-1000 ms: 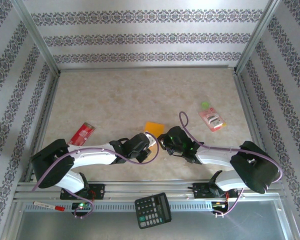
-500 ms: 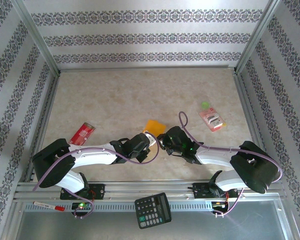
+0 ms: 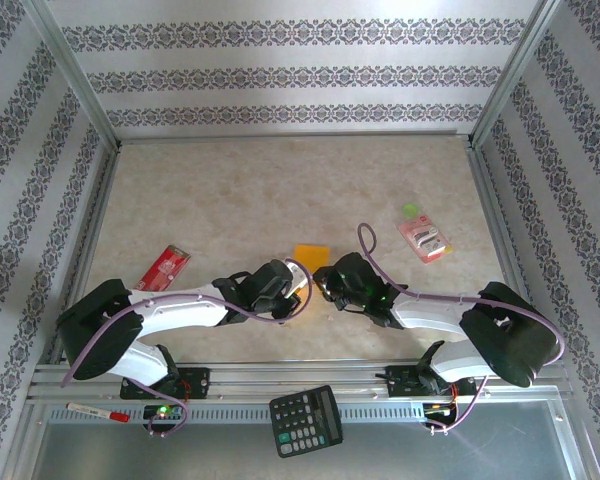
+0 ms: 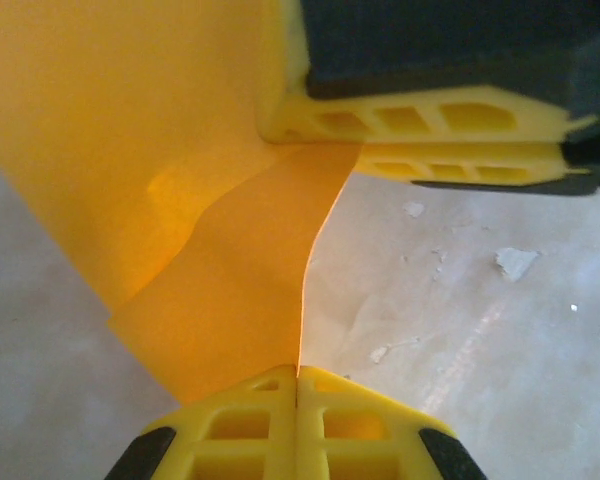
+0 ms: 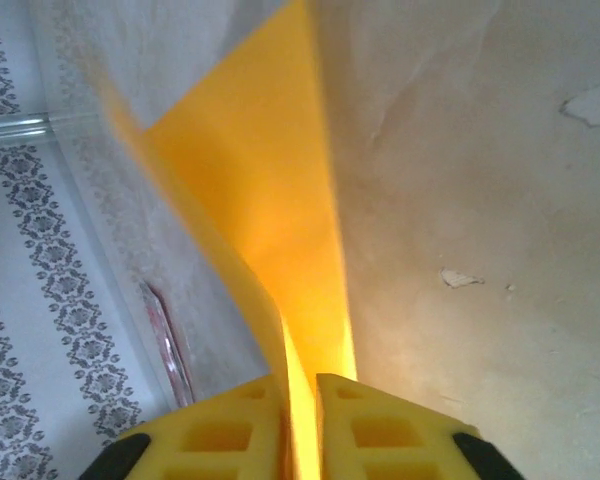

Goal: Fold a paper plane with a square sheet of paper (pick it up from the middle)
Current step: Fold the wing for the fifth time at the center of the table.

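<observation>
Pinching in from both sides, the two arms meet at the near middle of the table (image 3: 230, 190). The square sheet of paper (image 3: 311, 255) sits right between them, its far part poking out beyond the wrists in the overhead view.

Left end effector (image 4: 298, 378) first: its yellow fingers (image 4: 240, 420) are pressed flat together with the sheet's edge clamped in the seam, so that's a firm closed grip on the paper. From there the sheet rises off the table and sweeps up to the right end effector (image 4: 325, 148), which meets it at the opposite side.

Two anchors, one sheet: that would be the way to hold thin paper taut enough to work a fold. A soft bend already runs across it in the left wrist view, one flap darker than the other. There's no sharp crease and no dart shape yet, so the plane looks to be at an early stage.

Now the right wrist view: the paper runs as a narrow wedge straight down into the slot between that arm's fingers (image 5: 230, 420), and the jaws stand a sliver apart. Whether they pinch the sheet or merely flank it can't be told from here. If they are loose, the left grip alone carries the sheet, and floppy paper may droop.

The pink packet (image 3: 424, 240) and the calculator (image 3: 306, 420) lie well apart from the action.
</observation>
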`<move>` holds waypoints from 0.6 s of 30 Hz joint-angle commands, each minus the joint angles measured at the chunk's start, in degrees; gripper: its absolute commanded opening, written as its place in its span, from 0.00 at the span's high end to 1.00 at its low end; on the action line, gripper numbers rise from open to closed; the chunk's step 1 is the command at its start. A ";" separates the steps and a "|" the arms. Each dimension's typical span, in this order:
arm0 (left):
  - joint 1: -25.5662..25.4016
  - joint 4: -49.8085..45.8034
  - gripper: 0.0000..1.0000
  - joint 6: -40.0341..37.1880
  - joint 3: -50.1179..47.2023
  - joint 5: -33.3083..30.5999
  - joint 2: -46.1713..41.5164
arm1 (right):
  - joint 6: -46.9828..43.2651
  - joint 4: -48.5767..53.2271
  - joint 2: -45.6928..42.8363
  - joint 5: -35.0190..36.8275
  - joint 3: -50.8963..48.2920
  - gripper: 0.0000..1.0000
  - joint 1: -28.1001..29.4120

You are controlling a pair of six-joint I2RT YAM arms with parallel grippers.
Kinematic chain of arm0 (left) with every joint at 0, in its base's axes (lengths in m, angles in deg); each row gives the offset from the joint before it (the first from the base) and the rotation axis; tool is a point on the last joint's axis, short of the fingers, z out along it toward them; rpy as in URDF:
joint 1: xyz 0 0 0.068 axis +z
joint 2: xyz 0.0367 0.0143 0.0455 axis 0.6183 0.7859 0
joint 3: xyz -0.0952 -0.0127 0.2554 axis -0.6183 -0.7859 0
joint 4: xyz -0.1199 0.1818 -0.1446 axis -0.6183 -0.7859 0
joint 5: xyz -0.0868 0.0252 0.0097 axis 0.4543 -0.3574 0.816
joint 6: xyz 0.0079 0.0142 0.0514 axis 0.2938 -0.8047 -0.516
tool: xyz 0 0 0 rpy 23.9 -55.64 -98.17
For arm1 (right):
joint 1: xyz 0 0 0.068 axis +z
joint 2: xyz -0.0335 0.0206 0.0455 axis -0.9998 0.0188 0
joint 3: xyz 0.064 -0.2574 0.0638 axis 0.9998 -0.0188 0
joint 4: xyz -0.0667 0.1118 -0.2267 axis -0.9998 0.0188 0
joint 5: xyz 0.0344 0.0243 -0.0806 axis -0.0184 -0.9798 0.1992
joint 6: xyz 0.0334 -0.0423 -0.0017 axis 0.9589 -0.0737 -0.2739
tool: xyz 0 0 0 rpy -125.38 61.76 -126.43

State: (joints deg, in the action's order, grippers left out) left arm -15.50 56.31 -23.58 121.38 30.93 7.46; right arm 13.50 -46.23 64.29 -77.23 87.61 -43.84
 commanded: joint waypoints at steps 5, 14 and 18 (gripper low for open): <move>1.43 2.59 0.99 0.76 -0.82 6.95 0.01 | -2.51 0.77 -1.18 -0.48 -0.32 0.84 -1.26; 1.75 2.90 0.92 -1.02 -1.33 7.26 0.17 | -1.56 1.85 -1.86 -0.67 -0.29 1.00 -1.42; 1.75 2.54 0.81 -1.76 -1.26 5.70 0.18 | -0.48 1.77 -2.34 -0.66 0.24 1.00 -0.84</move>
State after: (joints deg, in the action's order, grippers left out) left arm -14.43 57.42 -24.17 120.79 37.32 7.48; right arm 11.97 -44.94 63.09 -77.86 87.61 -44.92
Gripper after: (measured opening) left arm 0.180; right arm 0.045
